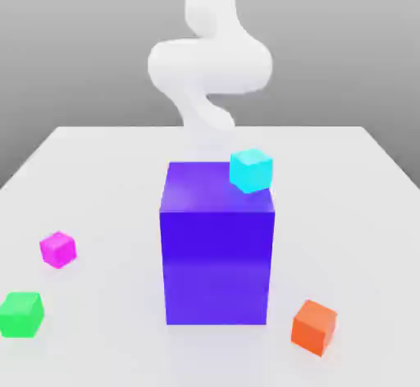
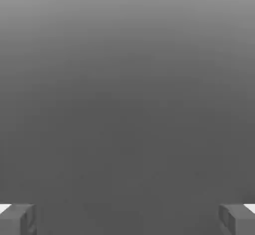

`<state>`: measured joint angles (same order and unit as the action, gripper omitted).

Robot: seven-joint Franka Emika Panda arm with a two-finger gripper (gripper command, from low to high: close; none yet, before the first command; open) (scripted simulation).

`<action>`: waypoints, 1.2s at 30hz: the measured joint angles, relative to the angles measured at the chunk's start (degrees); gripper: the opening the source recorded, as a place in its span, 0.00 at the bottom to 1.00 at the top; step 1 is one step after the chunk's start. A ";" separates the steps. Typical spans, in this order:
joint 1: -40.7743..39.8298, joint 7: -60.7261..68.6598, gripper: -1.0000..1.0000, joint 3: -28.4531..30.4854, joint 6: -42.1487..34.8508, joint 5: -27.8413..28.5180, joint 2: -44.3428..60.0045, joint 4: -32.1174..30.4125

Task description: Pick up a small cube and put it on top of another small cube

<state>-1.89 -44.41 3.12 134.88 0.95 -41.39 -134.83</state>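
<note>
The small magenta cube [image 1: 57,249] rests on the white table [image 1: 107,180] at the exterior view's left. Just in front of it, nearer the table's front-left corner, sits the small green cube [image 1: 21,314]; the two are apart. My white arm [image 1: 209,66] rises from the far part of the table, well away from both cubes. In the hand view my gripper [image 2: 127,220] is open, its two fingertips [image 2: 17,220] spread wide with nothing between them and plain grey beyond.
A tall blue-purple block [image 1: 217,246] stands in the middle of the table. A small cyan cube [image 1: 250,170] sits on its top at the far right corner. A small orange cube [image 1: 314,326] lies at the front right.
</note>
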 joint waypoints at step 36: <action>-36.29 39.88 0.00 7.83 38.71 -27.26 57.40 -23.65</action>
<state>-38.17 -4.54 10.95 173.59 -26.31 16.01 -158.48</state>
